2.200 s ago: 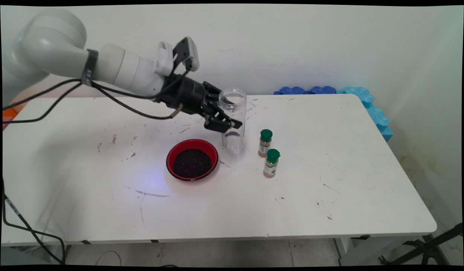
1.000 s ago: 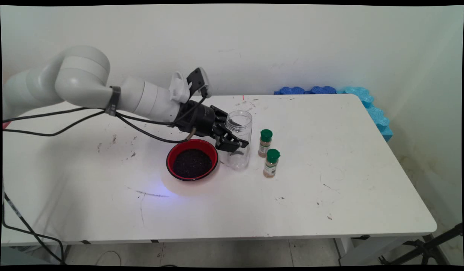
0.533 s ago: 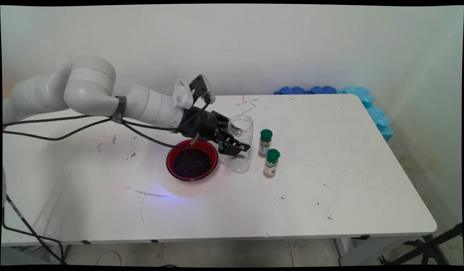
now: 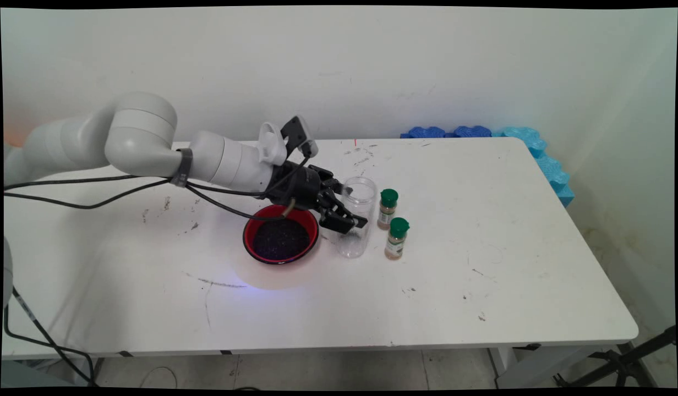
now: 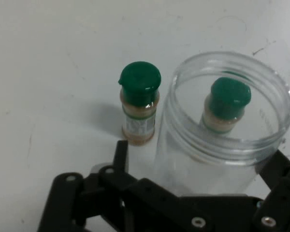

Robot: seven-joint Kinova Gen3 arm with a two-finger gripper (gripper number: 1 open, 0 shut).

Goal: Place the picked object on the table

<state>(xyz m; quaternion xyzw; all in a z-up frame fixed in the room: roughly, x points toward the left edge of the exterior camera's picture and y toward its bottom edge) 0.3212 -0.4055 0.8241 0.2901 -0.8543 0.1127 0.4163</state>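
Note:
A clear, lidless jar (image 4: 356,220) stands upright on the white table (image 4: 482,247), just right of a red bowl (image 4: 249,235) of dark grains. My gripper (image 4: 351,208) reaches in from the left and brackets the jar's middle. In the hand view the jar (image 5: 222,159) lies against the right finger, while the left finger (image 5: 121,152) stands a little off its wall, so the gripper (image 5: 200,162) is open around it. Two green-capped spice bottles stand close to the jar's right: one (image 4: 388,209) (image 5: 139,104) behind, one (image 4: 397,238) in front.
Blue foam pieces (image 4: 482,132) line the table's far right corner and right edge. Black cables (image 4: 97,192) hang from the arm over the table's left side. Small dark specks and scuff marks dot the tabletop.
The arm has come down with the jar, from just above the table to the tabletop beside the spice bottles.

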